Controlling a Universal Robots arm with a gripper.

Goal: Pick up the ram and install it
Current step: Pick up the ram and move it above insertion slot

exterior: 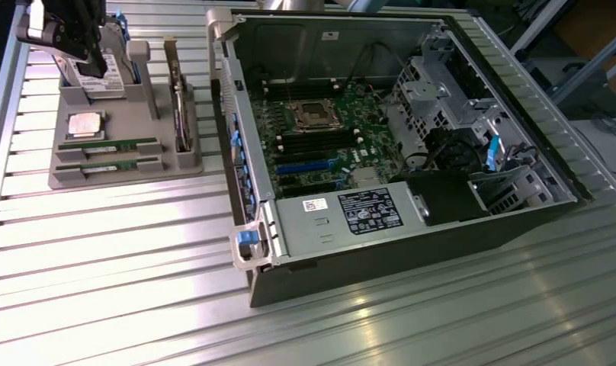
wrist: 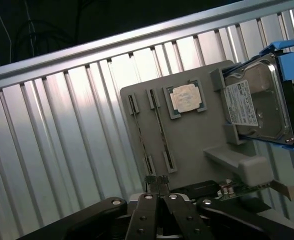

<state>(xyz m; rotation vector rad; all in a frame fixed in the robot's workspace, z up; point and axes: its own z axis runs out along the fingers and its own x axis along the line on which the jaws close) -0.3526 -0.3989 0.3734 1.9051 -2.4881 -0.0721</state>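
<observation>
The ribbed bench (exterior: 104,267) carries the open computer case (exterior: 389,267) well to one side of my hand (exterior: 88,67), motherboard (exterior: 328,130) bared to receive parts. Below my hand sits the grey holder (exterior: 125,179), its slots keeping parts on edge, I judge for gripping. My hand (wrist: 157,181) hovers, pinched narrow and empty. The ram stick (exterior: 110,146) and its twin (exterior: 110,163) rest slotted beneath me, untouched.

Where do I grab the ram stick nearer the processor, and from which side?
Probably pinch the ram across its flat faces at mid-length, descending from above: it stands on edge in the gray holder, whose end blocks cover both tips, leaving the long top edge exposed.
</observation>
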